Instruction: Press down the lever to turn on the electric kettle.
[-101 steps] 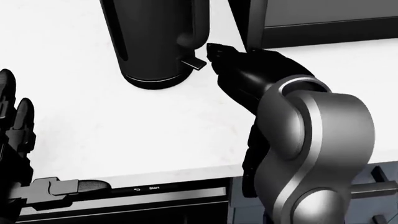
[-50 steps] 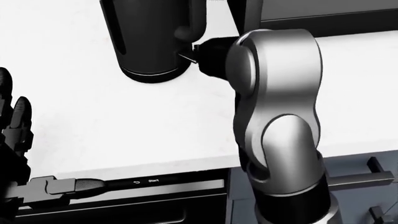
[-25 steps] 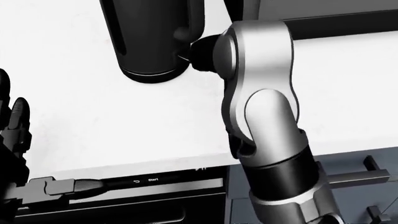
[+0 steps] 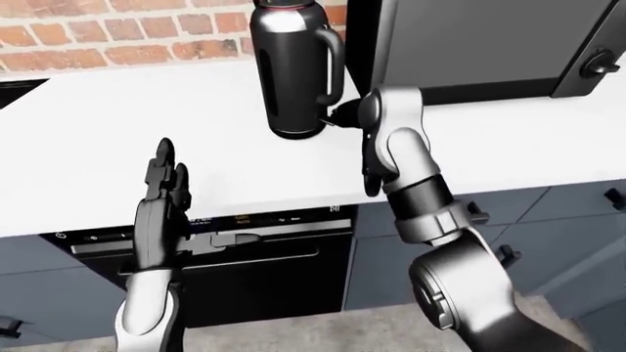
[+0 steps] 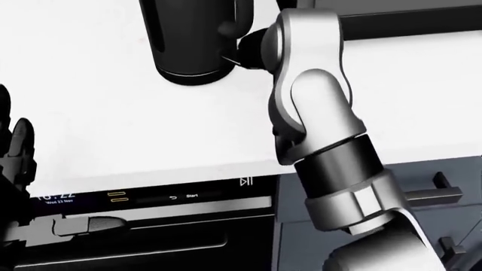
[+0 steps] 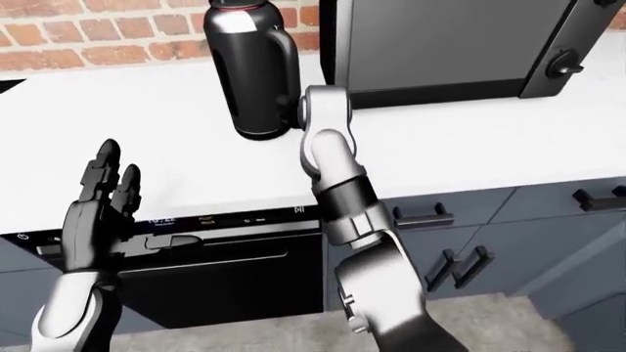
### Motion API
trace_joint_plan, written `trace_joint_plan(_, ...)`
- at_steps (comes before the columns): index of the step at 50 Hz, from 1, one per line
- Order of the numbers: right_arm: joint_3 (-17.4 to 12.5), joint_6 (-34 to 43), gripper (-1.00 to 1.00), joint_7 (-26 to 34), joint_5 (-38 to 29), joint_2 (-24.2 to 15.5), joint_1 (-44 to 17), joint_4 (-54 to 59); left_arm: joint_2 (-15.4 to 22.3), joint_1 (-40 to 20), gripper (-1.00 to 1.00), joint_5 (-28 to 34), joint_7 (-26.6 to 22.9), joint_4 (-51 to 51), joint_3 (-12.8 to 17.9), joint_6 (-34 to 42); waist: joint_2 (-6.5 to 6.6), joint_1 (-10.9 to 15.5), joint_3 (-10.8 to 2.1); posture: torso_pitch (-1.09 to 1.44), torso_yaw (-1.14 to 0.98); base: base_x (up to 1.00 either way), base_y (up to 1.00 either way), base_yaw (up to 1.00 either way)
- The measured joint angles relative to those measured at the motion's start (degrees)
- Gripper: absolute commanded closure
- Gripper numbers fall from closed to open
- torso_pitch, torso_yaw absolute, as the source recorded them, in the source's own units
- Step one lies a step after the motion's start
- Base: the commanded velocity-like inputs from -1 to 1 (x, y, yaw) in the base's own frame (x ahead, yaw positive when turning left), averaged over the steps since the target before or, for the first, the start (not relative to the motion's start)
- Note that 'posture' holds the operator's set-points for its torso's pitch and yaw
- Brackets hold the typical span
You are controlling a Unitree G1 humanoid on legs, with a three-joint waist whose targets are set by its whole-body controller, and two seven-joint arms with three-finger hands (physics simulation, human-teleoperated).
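The black electric kettle [image 4: 293, 73] stands upright on the white counter [image 4: 117, 147], near the brick wall. Its small lever [image 5: 230, 61] sticks out at the foot of the handle, just above the base. My right hand [image 5: 241, 55] is pressed in against that lever, and my silver wrist and forearm [image 5: 301, 84] cover most of it, so its fingers stay hidden. My left hand [image 4: 164, 165] is raised at the counter's near edge, far left of the kettle, fingers spread upward and holding nothing.
A dark microwave-like appliance [image 4: 470, 44] stands on the counter right beside the kettle. Below the counter are a black built-in appliance with a lit control strip [image 4: 244, 220] and grey drawers with handles [image 6: 420, 218]. A brick wall [image 4: 117, 37] backs the counter.
My right forearm has swung upright and the hand has closed in on the kettle's lever. The view has tilted down a little, so the kettle sits higher in the picture. The left hand has stayed put.
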Motion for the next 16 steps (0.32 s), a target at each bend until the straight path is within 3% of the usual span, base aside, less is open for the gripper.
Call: trace_joint_plan(16, 1.54, -1.78, -1.00, -4.43, 0.30, -0.35, -2.34, 7.11, 0.09, -0.29, -1.00, -0.05, 0.00, -0.52, -0.02, 0.36, 0.30, 0.23, -0.41, 0.00, 0.00, 0.00, 0.00, 0.00)
